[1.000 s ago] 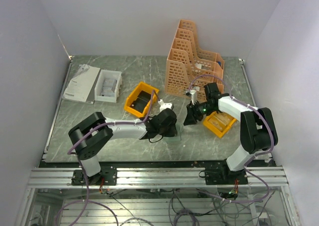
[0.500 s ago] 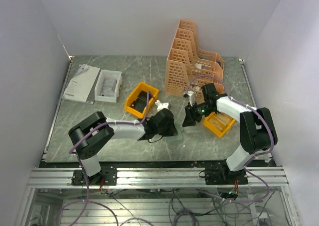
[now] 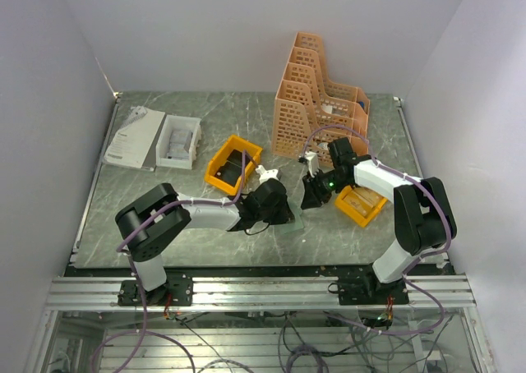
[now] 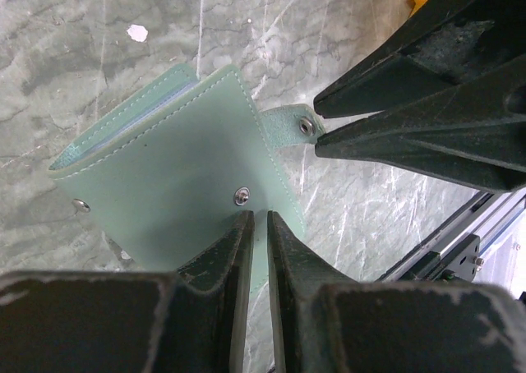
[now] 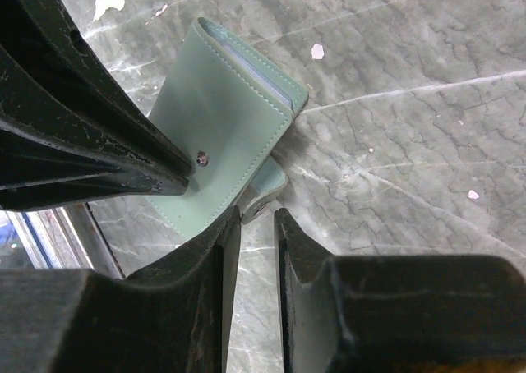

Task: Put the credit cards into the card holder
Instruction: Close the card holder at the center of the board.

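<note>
Top view, left to right: booklet (image 3: 131,139), white box (image 3: 177,140), left bin (image 3: 215,174), then left gripper (image 3: 283,215) and right gripper (image 3: 311,199) nose to nose over the wallet (image 3: 294,223) on the table (image 3: 230,114). The rack (image 3: 316,102) is behind, and the right bin (image 3: 363,220) has pale cards (image 3: 357,199) in it, apart from the wallet. Top view gives only a sliver of the wallet and no finger detail. Left wrist fills that in: wallet (image 4: 164,176) folded shut, lying flat, tab (image 4: 288,120) sticking out toward the right gripper's tips. Right wrist shows the same from the other side, with the left gripper's dark wedge coming in over the cover. Both wrist views show pale inner layers at the wallet's open edge. Left fingers (image 4: 218,262): nearly together, thin slit with green showing through, tips down on the cover right by the snap (image 4: 241,196). Pressing or pinching, can't tell. Right fingers (image 5: 197,291): narrow gap, tab end sitting at the mouth between the tips. Clamped or just touching, can't tell.
</note>
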### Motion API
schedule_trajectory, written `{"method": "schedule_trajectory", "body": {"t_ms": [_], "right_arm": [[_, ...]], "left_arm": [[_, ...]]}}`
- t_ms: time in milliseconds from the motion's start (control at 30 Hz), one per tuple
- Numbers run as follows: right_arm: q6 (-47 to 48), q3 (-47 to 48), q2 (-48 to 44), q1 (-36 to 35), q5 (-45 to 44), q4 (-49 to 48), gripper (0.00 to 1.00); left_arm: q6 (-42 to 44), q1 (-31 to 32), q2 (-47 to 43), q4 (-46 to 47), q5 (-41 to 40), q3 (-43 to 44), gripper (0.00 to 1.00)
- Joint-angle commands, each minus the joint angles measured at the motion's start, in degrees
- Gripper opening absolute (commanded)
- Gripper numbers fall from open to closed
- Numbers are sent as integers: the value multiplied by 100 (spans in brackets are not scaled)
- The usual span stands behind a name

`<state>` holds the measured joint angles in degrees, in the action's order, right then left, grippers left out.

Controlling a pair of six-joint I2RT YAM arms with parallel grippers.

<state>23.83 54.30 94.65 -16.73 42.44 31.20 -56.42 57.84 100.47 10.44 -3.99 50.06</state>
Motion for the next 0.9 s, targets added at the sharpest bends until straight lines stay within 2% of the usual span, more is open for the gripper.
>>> {"method": "schedule_trajectory", "body": {"t_ms": [0, 167, 400, 467, 567, 733, 867], "right_arm": [[-61, 12, -70, -28, -104, -85, 22], [-80, 1, -52, -39, -165, -154, 13], [-125, 1, -15, -32, -245, -202, 15], [-119, 16, 14, -33, -224, -182, 11], [-69, 59, 81, -31, -185, -113, 0], [1, 106, 80, -32, -139, -68, 0], [62, 111, -30, -24, -128, -99, 0]], "left_arm": [[13, -36, 169, -38, 83, -48, 24], [26, -34, 153, -26, 96, -43, 24], [51, -36, 113, -22, 114, -46, 24], [57, -36, 105, -24, 109, -33, 24], [60, -36, 77, -12, 100, -49, 24], [186, -41, -216, 145, 70, -119, 26], [380, -106, -529, 44, 99, -82, 36]]}}
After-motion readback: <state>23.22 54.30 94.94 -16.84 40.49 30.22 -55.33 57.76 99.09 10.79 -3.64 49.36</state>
